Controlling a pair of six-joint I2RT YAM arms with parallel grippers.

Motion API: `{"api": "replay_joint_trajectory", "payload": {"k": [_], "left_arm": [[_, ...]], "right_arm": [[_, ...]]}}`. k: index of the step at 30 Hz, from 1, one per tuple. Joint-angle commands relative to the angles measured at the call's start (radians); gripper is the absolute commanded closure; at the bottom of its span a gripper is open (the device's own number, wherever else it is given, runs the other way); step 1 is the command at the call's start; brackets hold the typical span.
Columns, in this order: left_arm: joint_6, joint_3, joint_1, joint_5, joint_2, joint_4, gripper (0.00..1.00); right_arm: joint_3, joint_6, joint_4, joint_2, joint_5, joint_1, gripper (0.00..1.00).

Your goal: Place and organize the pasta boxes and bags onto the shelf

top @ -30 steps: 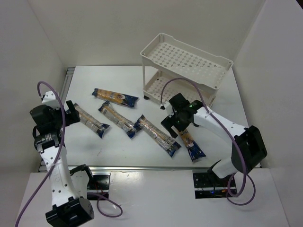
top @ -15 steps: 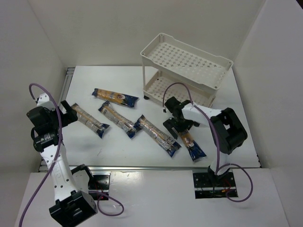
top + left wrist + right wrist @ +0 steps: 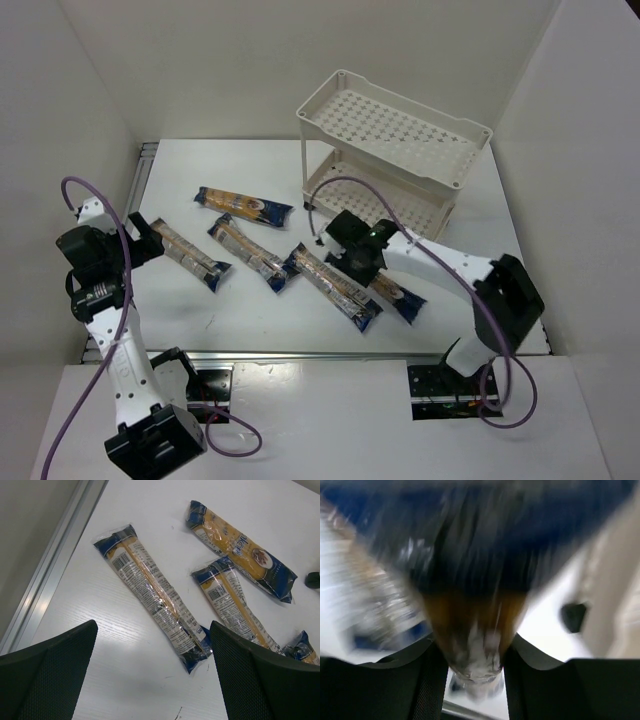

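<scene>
**Spaghetti stock: none of five shelved, first packet in grip**

Done: nothing shelved. No packet showing in either perforated tray of the two-tier trolley shelf (image 3: 380, 152). Lower tray only partly visible under the top one.

In hand: rightmost spaghetti packet (image 3: 398, 296). Right tool (image 3: 358, 262) pinching its upper end, with the fingers close against the film in the blurred right wrist view. Rest of that packet trailing toward the near edge of the worktop (image 3: 250, 325). Lifted or dragging: cannot tell.

Left to do, all lying flat and slanted on the worktop, apart from the shelf:
- central packet (image 3: 335, 287), just beside the gripped one
- middle-left packet (image 3: 253, 255)
- left packet (image 3: 190, 255)
- far packet (image 3: 243, 206), label side up

Left tool (image 3: 143, 240) spread wide, hovering over the left packet's upper end, touching nothing.

Around and in the way:
- Purple cable (image 3: 325, 190) of the right arm arcing before the shelf's near-left corner, beside a dark wheel (image 3: 310, 207). Likely to brush the post on approach.
- Raised tray rims and corner posts to clear, with the long packet needing to lie along the tray.
- Lower tray reachable only from the side, under the top one.
- Shelf on wheels, probably prone to rolling if nudged.
- Central packet close enough to be swept along with the gripped one.
</scene>
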Motion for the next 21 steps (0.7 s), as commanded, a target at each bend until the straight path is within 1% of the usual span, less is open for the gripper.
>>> {"api": "replay_joint_trajectory", "payload": {"k": [1,2,3,4,5,6,7,8,9,11,12,14,16,19,20,21], "left_arm": [[-0.02,-0.006,0.007,0.028,-0.018,0.043,0.0],[-0.02,-0.006,0.007,0.028,-0.018,0.043,0.0],[-0.02,-0.006,0.007,0.028,-0.027,0.043,0.0],[-0.02,-0.006,0.007,0.028,-0.027,0.043,0.0],[-0.02,-0.006,0.007,0.028,-0.027,0.043,0.0],[-0.02,-0.006,0.007,0.028,-0.027,0.043,0.0],[-0.02,0.008,0.007,0.016,-0.027,0.034,0.0],[-0.029,0.017,0.007,0.016,-0.027,0.034,0.0],[-0.029,0.017,0.007,0.016,-0.027,0.034,0.0],[-0.039,0.017,0.007,0.029,-0.027,0.034,0.0],[-0.039,0.017,0.007,0.039,-0.027,0.034,0.0],[-0.039,0.017,0.007,0.039,-0.027,0.034,0.0],[-0.039,0.017,0.007,0.039,-0.027,0.034,0.0],[-0.039,0.008,0.007,0.039,-0.018,0.045,0.0],[-0.039,0.008,0.007,0.049,-0.008,0.045,0.0],[-0.039,0.008,0.007,0.049,-0.008,0.045,0.0]], "right_arm": [[0.193,-0.142,0.001,-0.191,0.096,0.175,1.0],[0.249,-0.142,-0.015,-0.15,0.134,0.186,1.0],[0.356,-0.142,-0.024,-0.123,0.166,0.186,1.0],[0.403,-0.142,-0.015,-0.097,0.209,0.186,1.0],[0.44,-0.151,0.008,-0.05,0.315,0.186,1.0],[0.473,-0.204,0.045,-0.031,0.373,0.186,1.0],[0.474,-0.247,0.147,-0.016,0.435,0.186,1.0],[0.474,-0.298,0.204,0.001,0.498,0.186,1.0],[0.457,-0.399,0.259,0.028,0.6,0.175,1.0],[0.457,-0.469,0.368,0.053,0.657,0.164,1.0],[0.489,-0.525,0.389,0.073,0.708,0.164,1.0],[0.501,-0.597,0.457,0.082,0.766,0.153,1.0],[0.501,-0.666,0.478,0.127,0.812,0.111,1.0],[0.514,-0.652,0.478,0.182,0.822,0.071,1.0],[0.526,-0.638,0.478,0.226,0.808,0.048,1.0],[0.565,-0.625,0.463,0.252,0.808,0.037,1.0]]}}
